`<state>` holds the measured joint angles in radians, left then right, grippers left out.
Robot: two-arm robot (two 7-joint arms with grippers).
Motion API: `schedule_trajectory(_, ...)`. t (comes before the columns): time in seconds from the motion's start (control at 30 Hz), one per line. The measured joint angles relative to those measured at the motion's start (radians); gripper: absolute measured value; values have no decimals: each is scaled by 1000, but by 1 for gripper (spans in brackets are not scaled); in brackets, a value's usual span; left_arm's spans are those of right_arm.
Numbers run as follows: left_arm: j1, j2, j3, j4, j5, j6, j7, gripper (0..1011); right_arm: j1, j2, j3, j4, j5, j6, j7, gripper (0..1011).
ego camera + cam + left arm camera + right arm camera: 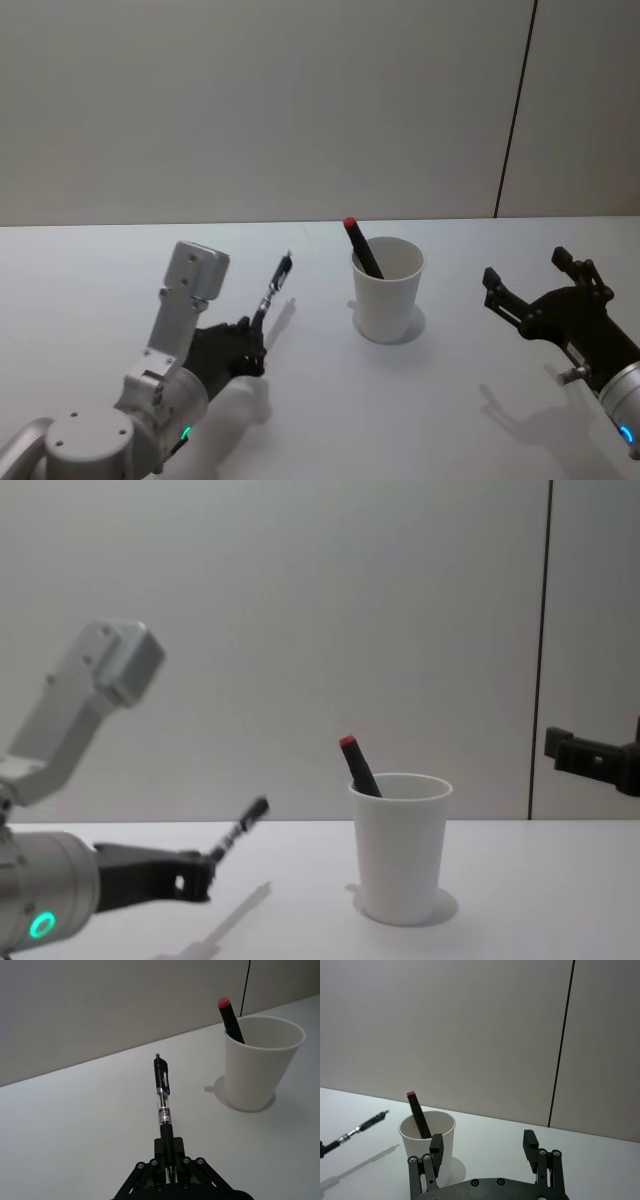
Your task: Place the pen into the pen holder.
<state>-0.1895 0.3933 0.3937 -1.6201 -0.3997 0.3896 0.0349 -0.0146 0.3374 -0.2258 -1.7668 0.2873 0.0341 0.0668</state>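
Left gripper [169, 1154] fingers [178, 1149] are pinching the pen [163, 1100] by its lower end, above the table [75, 1135], left of the pen holder [255, 1077], well apart. Next move is needing a lift over the rim, tipping upright, dodging the red-capped marker [231, 1017] inside. Right gripper [525, 270] is hovering right of it, fingers wide.
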Motion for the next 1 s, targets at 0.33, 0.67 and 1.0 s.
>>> schedule_trajectory(0.33,41,28,-27,-46,-29,-151,54,105,0,0,0,0,0,0,0,1002)
schedule_trajectory(0.67,58,47,-54,-79,-41,-310,53,105,0,0,0,0,0,0,0,1002)
schedule_trajectory(1.0,35,42,-69,-79,-42,-425,-44,105,0,0,0,0,0,0,0,1002)
